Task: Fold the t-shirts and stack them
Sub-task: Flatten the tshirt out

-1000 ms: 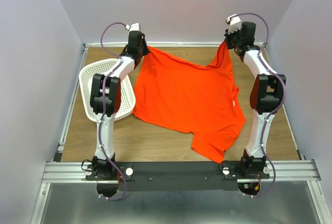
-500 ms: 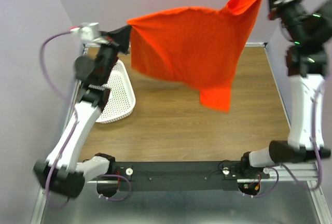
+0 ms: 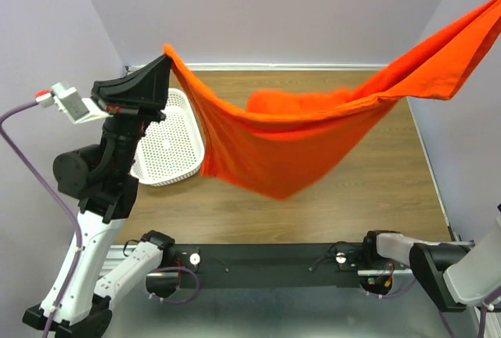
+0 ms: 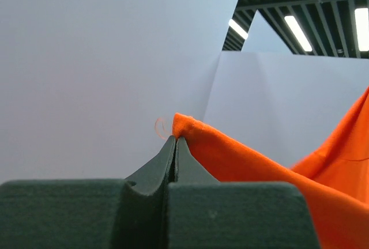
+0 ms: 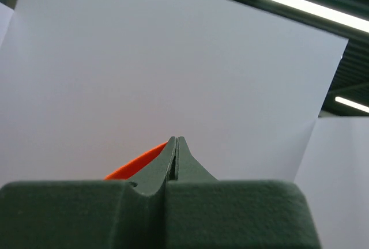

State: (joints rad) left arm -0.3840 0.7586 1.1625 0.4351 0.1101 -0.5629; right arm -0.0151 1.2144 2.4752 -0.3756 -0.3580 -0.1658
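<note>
The orange-red t-shirt (image 3: 297, 134) hangs in the air over the table, stretched between both grippers and sagging in the middle. My left gripper (image 3: 165, 59) is raised at the left and shut on one corner of the cloth; in the left wrist view the corner (image 4: 187, 128) sticks out past the closed tips (image 4: 175, 139). The shirt's other end runs off the upper right edge of the top view, where my right gripper is out of sight. In the right wrist view that gripper (image 5: 176, 139) is shut, with orange cloth (image 5: 135, 162) showing beside its left finger.
A white perforated basket (image 3: 168, 146) stands on the wooden table (image 3: 313, 221) at the left, below the left arm. Grey walls close the back and sides. The right arm's base link (image 3: 454, 271) lies at the near right corner.
Both arms have swung higher and wider with the shirt. The cloth has left the table and now spans the workspace; the right gripper has gone past the frame's right edge.
</note>
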